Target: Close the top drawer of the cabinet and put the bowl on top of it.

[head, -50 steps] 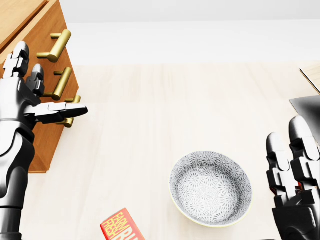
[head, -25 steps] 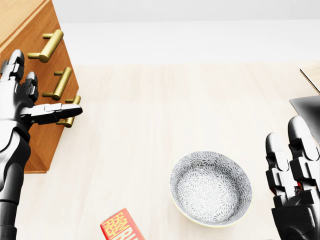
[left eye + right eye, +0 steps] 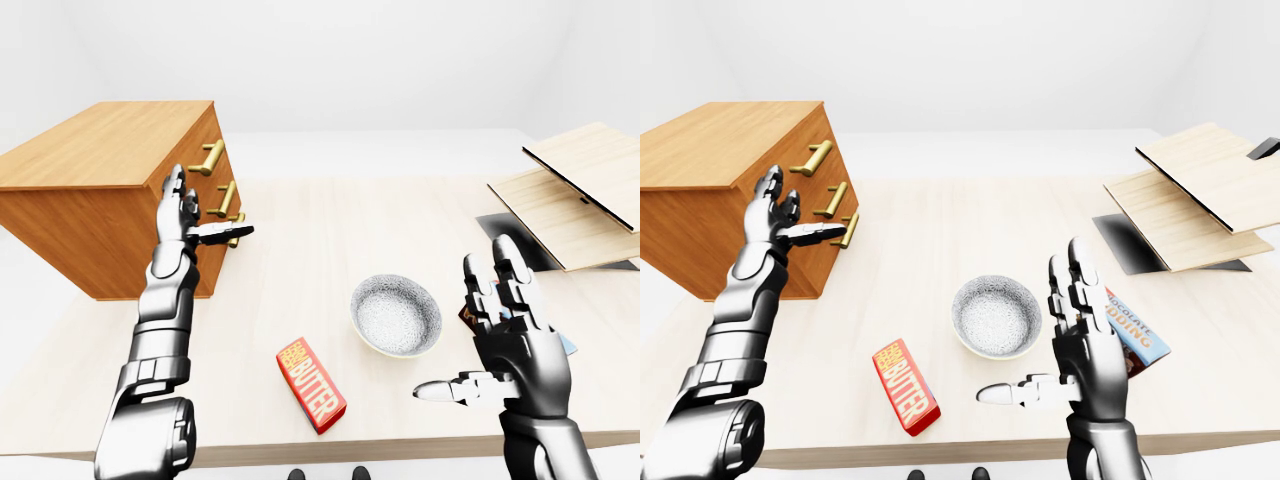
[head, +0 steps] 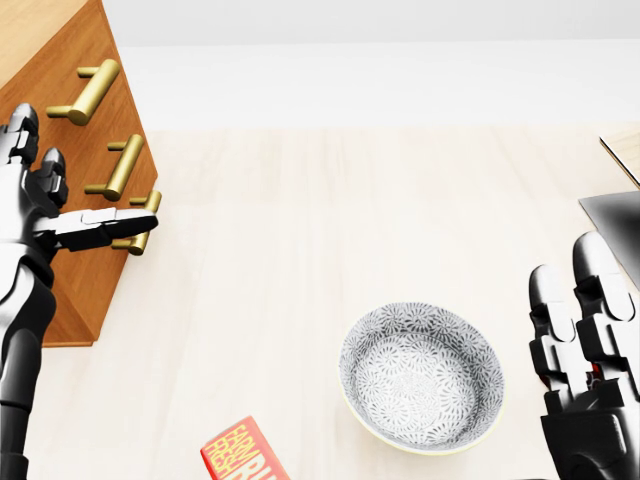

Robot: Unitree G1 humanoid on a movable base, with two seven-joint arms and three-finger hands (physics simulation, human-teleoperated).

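The bowl (image 4: 422,377) sits on the table (image 4: 300,230) well apart from the cabinet (image 3: 100,190), whose top the eye views show best, the left hand (image 3: 185,215) open-fingered by its drawer handles, the right hand (image 3: 1080,350) spread beside a chocolate box (image 3: 1137,335) plain only in the right-eye view.

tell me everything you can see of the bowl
The bowl is round and shallow, ceramic-looking, with a fine grey-and-white flower pattern inside and a cream rim. It sits upright and empty on the pale wooden table. Nothing else touches it: the open right hand stands apart at its right in the head view, the red butter box apart at its lower left.
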